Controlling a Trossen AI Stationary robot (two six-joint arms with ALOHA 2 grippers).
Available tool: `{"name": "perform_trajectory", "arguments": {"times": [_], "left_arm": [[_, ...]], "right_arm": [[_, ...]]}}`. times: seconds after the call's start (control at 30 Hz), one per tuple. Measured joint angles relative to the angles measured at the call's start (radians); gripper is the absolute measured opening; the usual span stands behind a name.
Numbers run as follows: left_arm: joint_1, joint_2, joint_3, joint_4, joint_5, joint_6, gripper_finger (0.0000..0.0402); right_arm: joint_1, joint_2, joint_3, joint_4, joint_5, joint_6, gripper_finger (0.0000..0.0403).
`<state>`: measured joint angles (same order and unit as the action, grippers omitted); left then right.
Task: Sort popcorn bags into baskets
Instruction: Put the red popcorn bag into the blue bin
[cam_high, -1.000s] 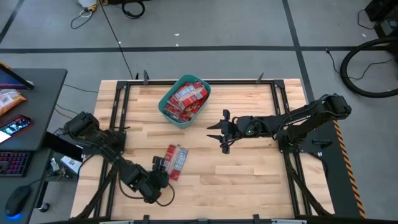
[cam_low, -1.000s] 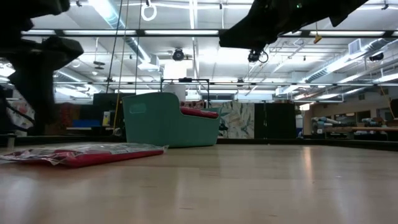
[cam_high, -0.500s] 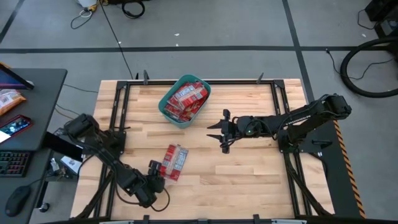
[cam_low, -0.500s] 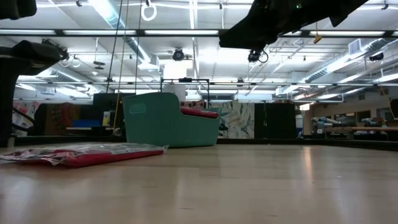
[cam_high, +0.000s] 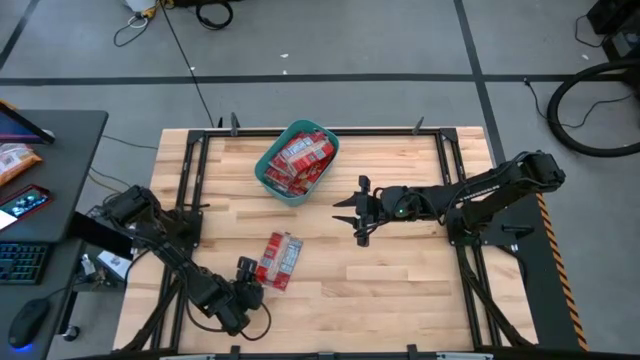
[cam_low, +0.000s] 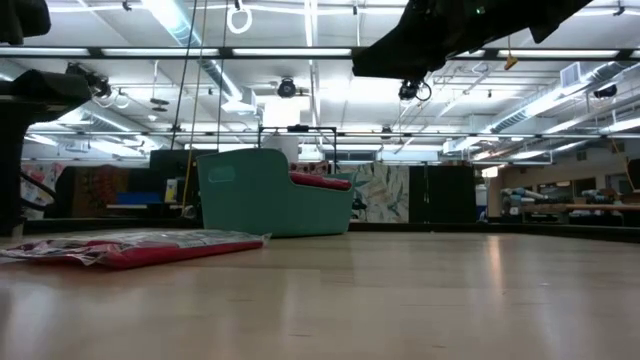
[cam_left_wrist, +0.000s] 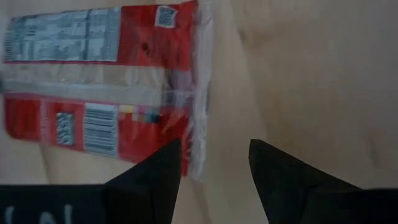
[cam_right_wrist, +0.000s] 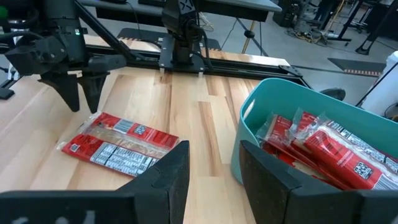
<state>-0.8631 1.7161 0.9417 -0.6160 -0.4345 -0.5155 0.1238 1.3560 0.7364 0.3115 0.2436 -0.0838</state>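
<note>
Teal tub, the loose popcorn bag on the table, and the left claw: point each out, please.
teal tub (cam_high: 266, 180), high view, near rim.
loose popcorn bag (cam_high: 281, 258), high view, packet's middle.
left claw (cam_right_wrist: 84, 89), right wrist view, between its fingertips.

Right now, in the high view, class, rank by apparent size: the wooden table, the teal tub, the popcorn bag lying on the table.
1. Wooden table, largest by far.
2. Teal tub.
3. Popcorn bag, smallest.

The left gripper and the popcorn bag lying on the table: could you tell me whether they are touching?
Apart. The right wrist view shows the left gripper open, its tips hanging clear above the wood beside the popcorn bag.
</note>
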Motion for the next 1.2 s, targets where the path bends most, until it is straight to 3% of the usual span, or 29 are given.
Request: {"name": "perform_trajectory", "arguments": {"times": [0.67,0.8,1.07,1.2], "left_arm": [[0.008,0.093,0.004,-0.041,-0.132,0.001,0.0184],[0.008,0.095,0.003,-0.040,-0.123,-0.015,0.0142],[0.010,0.099,-0.002,-0.048,-0.140,-0.030,0.0019],[0.012,0.077,-0.002,-0.070,-0.132,-0.073,0.0008]], "right_arm": [[0.001,0.000,0.000,0.003,-0.002,-0.005,0.0144],[0.001,0.000,0.000,0.004,-0.005,0.000,0.0144],[0.001,0.000,0.000,0.010,-0.005,0.000,0.0144],[0.001,0.001,0.000,0.010,-0.055,0.009,0.0144]]}}
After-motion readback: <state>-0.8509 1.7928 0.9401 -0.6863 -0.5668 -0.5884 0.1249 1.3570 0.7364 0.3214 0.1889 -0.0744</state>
